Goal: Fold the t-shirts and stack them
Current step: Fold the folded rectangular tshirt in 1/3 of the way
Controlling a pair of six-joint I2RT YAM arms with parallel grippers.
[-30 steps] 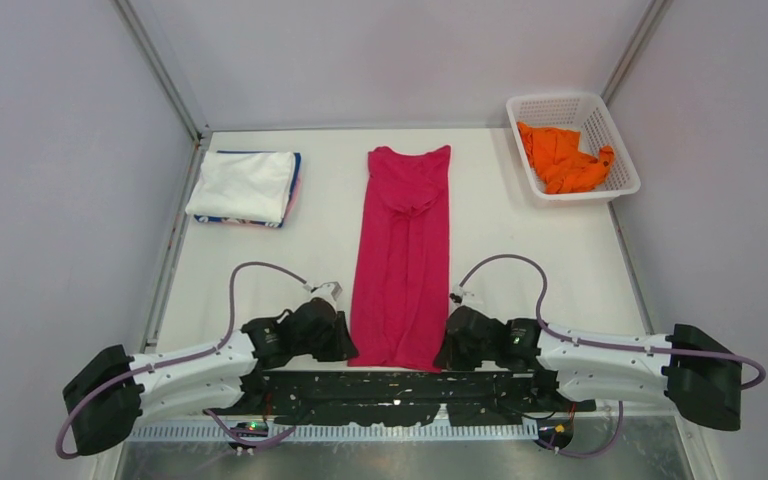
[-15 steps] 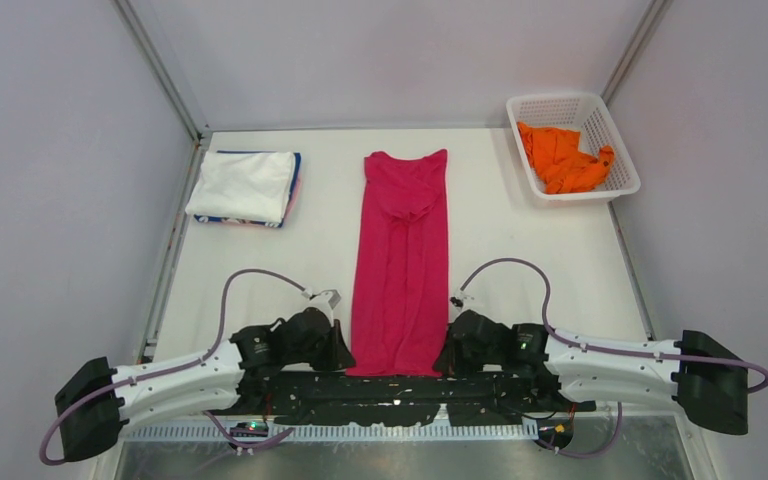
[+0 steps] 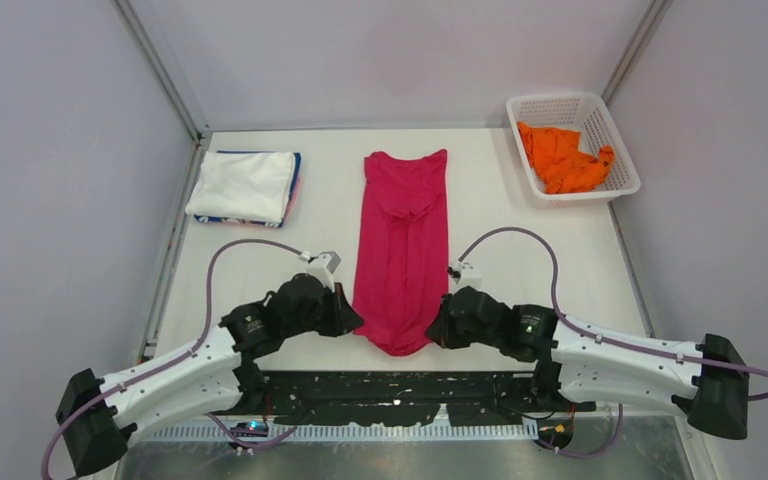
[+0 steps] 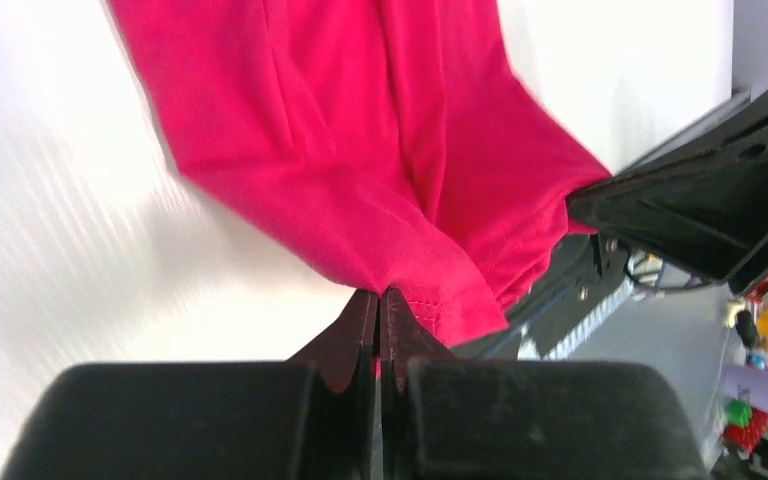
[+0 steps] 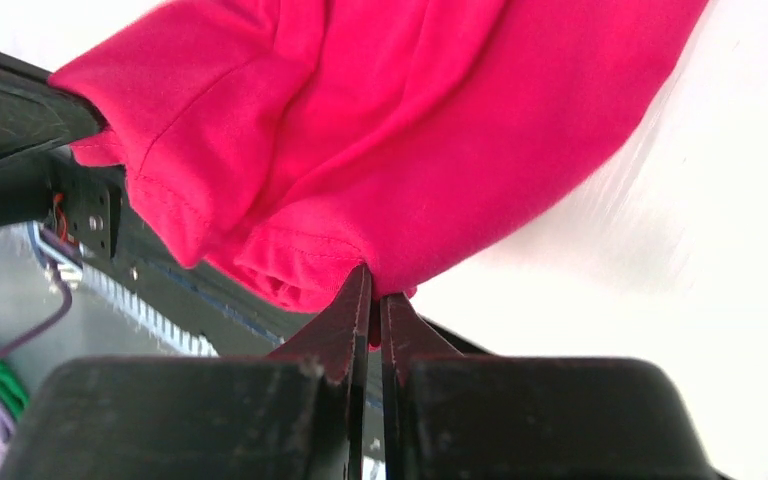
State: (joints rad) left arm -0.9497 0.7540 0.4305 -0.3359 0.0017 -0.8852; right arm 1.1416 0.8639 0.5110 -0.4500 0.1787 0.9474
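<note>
T-shirts lie at three places on the desk (image 3: 520,260), listed left to right:

1. Far left corner: a folded stack (image 3: 244,192). A white t-shirt (image 3: 240,178) is on top, and blue and pink folded edges (image 3: 245,219) show beneath it.

2. Centre: the magenta-pink t-shirt (image 3: 403,240) is folded into a long narrow strip. Its collar end points to the far edge and its hem lies near the near edge. The collar end is flat on the desk. The hem end is raised and sags in a rounded loop between the two grippers.
 - The left gripper (image 4: 380,300) is clamped tight on the left hem corner, with cloth pinched at the very fingertips.
 - The right gripper (image 5: 373,280) is clamped the same way on the right hem corner.

3. Far right corner: a white lattice basket (image 3: 580,197) holds a crumpled orange t-shirt (image 3: 563,157), not yet folded.

Handling notes (judgement):
- The cloth is light, limp knit and is not fragile.
- It will not hold a shape. It droops between the hold points and drags where it touches the desk.
- Correct hold points are the two hem corners, taken through all the layers. A shallow fingertip pinch can let an inner layer slip.
- Carry both corners level and at equal pace toward the collar, so that the crease falls square across the strip
</note>
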